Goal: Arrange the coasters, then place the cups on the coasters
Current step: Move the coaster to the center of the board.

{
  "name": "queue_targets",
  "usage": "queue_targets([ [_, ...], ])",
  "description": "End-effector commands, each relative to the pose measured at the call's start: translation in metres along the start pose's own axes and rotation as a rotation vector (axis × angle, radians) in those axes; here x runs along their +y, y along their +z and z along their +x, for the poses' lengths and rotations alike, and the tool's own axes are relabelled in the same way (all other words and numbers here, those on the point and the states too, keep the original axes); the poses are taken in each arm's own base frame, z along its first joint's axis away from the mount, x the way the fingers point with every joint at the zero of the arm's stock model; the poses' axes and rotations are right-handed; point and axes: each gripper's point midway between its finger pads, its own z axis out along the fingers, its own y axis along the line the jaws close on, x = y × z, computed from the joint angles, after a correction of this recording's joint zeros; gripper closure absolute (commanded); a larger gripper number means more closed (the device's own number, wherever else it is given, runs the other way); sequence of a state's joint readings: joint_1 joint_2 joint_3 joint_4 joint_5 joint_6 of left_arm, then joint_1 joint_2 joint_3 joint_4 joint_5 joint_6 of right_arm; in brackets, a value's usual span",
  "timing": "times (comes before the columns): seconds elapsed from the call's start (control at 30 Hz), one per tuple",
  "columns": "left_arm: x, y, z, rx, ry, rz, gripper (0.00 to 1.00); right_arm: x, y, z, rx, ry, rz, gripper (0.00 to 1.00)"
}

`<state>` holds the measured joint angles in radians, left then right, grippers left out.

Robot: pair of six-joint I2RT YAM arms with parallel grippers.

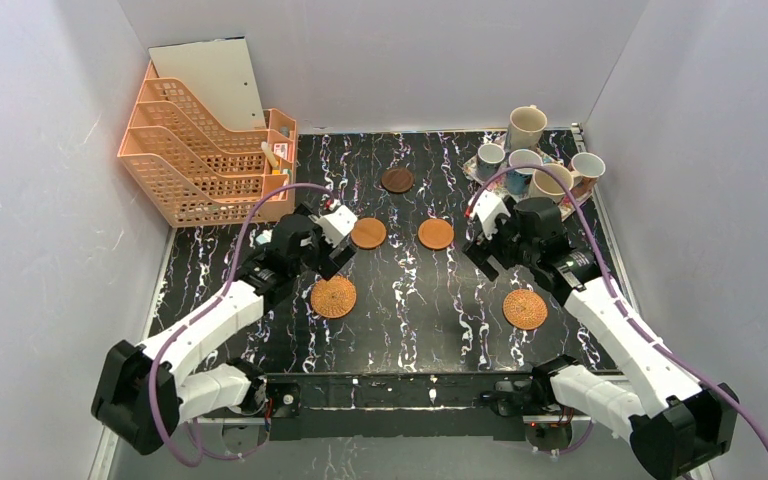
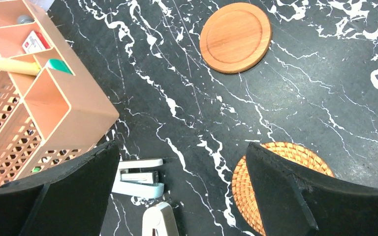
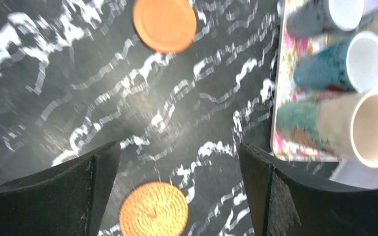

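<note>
The left arm (image 1: 205, 325) and the right arm (image 1: 625, 335) are built alike. Smooth white shells cover the long links, chunky black housings sit at the joints, and each shoulder has a large black block. A thin purple cable (image 1: 295, 187) runs in a loose loop along the left arm, and a second purple cable (image 1: 755, 440) runs along the right. The left pincer (image 2: 182, 147) and the right pincer (image 3: 177, 147) each have two broad matte-black fingers (image 2: 285, 196) with rough, slightly frayed edges.
</note>
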<state>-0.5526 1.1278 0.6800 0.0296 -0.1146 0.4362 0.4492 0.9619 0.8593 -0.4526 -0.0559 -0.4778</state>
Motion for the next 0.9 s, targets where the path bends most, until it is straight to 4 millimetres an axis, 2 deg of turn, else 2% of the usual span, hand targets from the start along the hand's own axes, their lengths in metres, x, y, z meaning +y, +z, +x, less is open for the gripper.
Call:
queue_targets([
  [0.0, -0.004, -0.016, 0.022, 0.059, -0.01, -0.01, 0.02, -0.011, -0.009, 0.066, 0.253, -0.081, 0.021, 0.02],
  [0.17, -0.007, -0.028, 0.04, 0.055, -0.01, -0.028, 0.02, -0.027, -0.02, 0.115, 0.407, -0.12, 0.037, 0.02],
  [0.3, -0.009, -0.035, 0.04, 0.034, -0.024, -0.022, 0.02, -0.026, -0.019, 0.155, 0.495, -0.14, -0.02, 0.02],
  [0.37, -0.01, -0.037, 0.036, 0.019, -0.036, -0.018, 0.02, -0.033, -0.012, 0.166, 0.506, -0.129, -0.008, 0.02],
  [0.53, -0.017, -0.038, 0.039, 0.015, -0.043, 0.011, 0.02, -0.037, 0.0, 0.184, 0.516, -0.087, -0.019, 0.02],
  [0.63, -0.018, -0.037, 0.041, 0.016, -0.043, 0.015, 0.02, -0.033, 0.007, 0.195, 0.533, -0.081, -0.034, 0.02],
  [0.87, -0.019, -0.04, 0.04, 0.0, -0.041, 0.018, 0.02, 0.007, 0.017, 0.2, 0.484, -0.022, -0.224, 0.02],
])
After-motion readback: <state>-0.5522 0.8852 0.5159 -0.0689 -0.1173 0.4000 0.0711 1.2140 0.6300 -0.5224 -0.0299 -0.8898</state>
